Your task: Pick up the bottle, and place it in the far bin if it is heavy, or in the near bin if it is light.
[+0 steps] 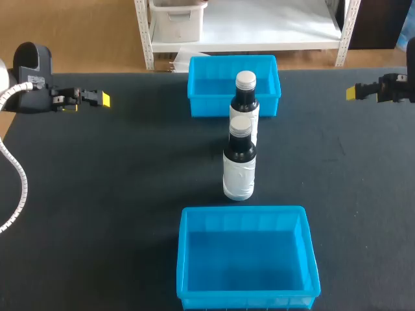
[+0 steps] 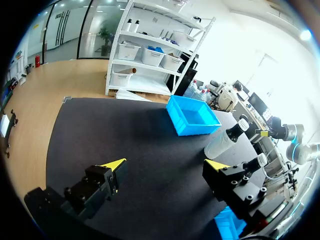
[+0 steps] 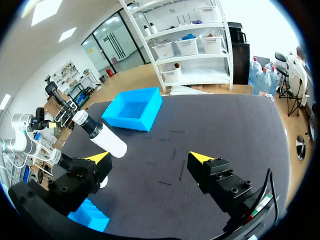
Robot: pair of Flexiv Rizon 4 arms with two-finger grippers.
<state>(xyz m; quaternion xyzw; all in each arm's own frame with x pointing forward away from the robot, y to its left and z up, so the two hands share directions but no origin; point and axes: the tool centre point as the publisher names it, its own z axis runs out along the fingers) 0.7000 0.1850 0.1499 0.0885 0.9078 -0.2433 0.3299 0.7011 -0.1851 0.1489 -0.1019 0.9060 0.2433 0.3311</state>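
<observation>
Left hand [image 2: 166, 163] and right hand [image 3: 150, 157] gape wide, holding nothing.

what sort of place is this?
Likely a robot lab bench: black matted table, yellow-tipped left gripper and right gripper at its sides, near dark bottle and far dark bottle between far blue plastic bin and near blue plastic bin.

The worktop [image 1: 117, 194] is black and matt, like cloth. The near bin [image 1: 183, 259] and the far bin [image 1: 202, 103] are smooth, shiny blue plastic. The near bottle [image 1: 239, 152] and the far bottle [image 1: 244, 98] are dark and glossy, with white labels.
</observation>
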